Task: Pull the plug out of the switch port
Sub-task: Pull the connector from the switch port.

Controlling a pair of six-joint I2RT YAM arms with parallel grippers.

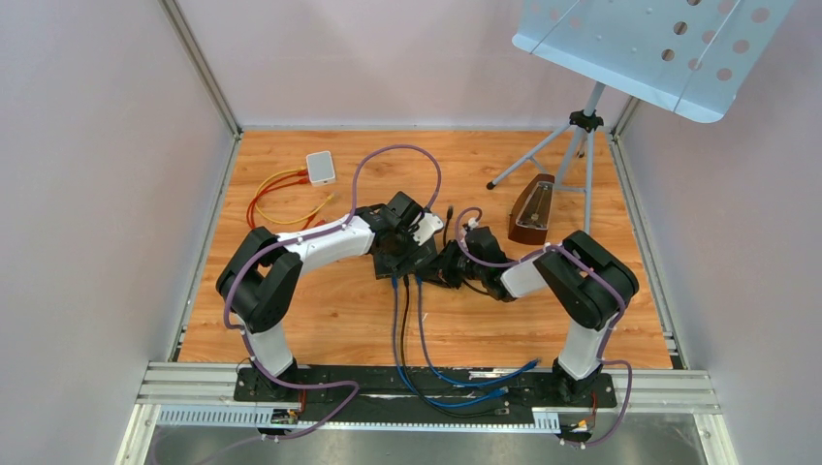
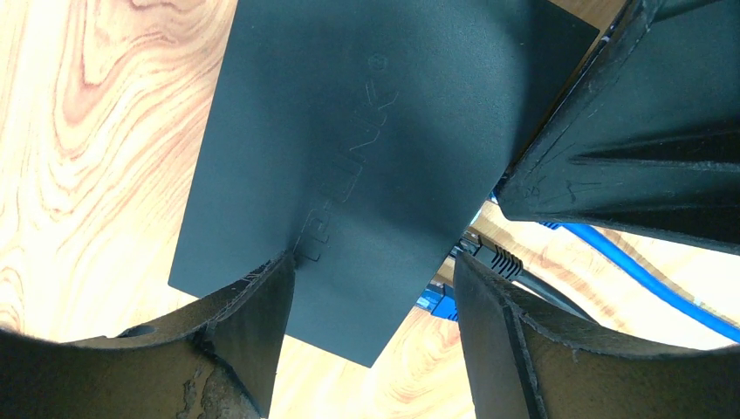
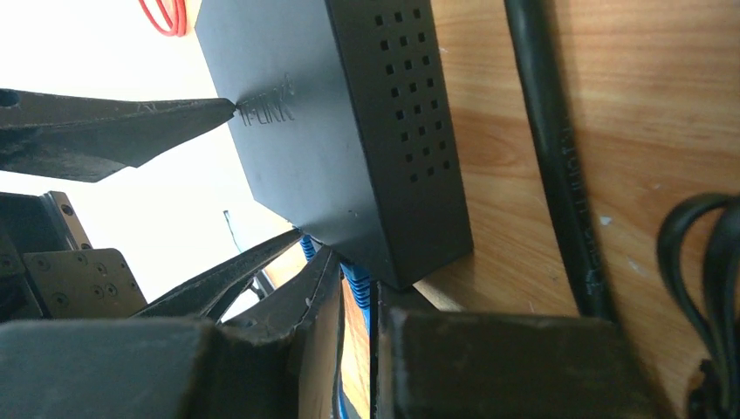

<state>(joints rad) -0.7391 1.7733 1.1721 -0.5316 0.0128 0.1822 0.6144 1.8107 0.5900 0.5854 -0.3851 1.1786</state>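
Closest to us, at the bottom of the left wrist view, were the fingers (image 2: pixel 244 340) of the left pincer (image 2: pixel 375 262). They were spread wide, with one tip touching the top of the black switch (image 2: pixel 366 148) in mid frame. A blue plug (image 2: pixel 439 303) sat at its lower edge. Low in the right wrist view, the right pincer (image 3: pixel 371 305) had its fingers almost together by a blue plug. We could not tell if it gripped. We think the plug was not out yet, so the pull was left to do.
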